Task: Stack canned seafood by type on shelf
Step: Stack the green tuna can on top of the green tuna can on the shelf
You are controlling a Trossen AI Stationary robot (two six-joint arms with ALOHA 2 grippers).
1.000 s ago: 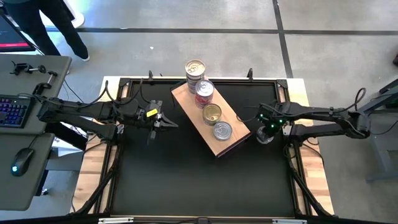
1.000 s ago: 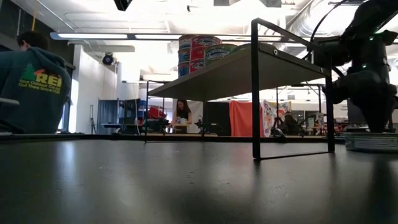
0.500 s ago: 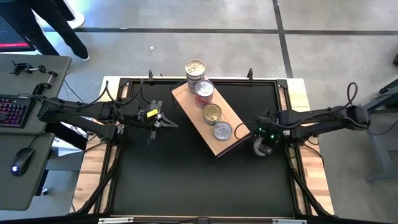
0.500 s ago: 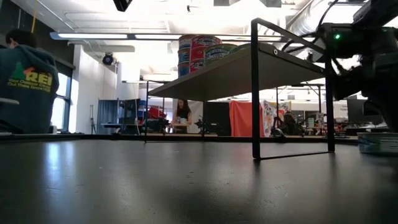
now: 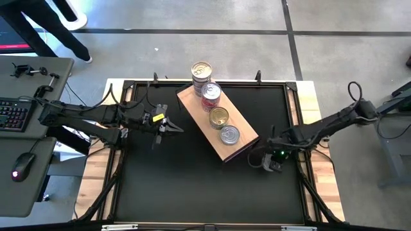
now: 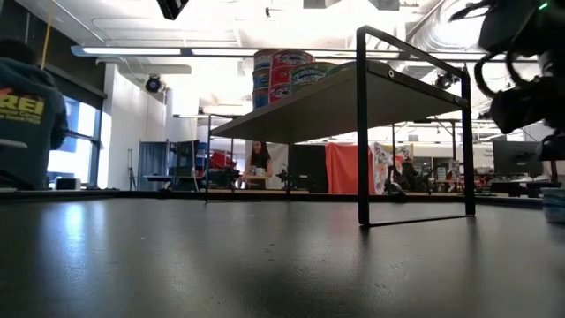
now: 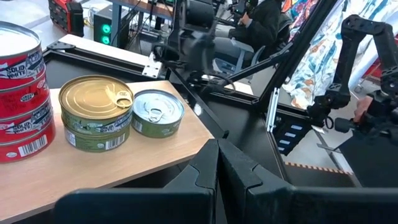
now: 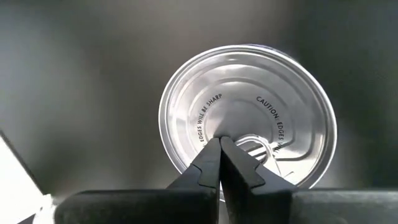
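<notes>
**Silver tin sits straight ahead of the right end effector**

Silver round flat tin with a pull-tab lid (image 8: 247, 118) lies on the black counter (image 5: 192, 186) directly under the right end effector (image 8: 219, 163), whose fingers are pressed together over the lid, so no grasp is on. The tin has no long axis. The light-brown wooden shelf board (image 5: 247, 136) stands just beside this arm. The left end effector (image 7: 217, 171), fingers together, waits well beyond the shelf; the right arm is clearly nearer.
</notes>
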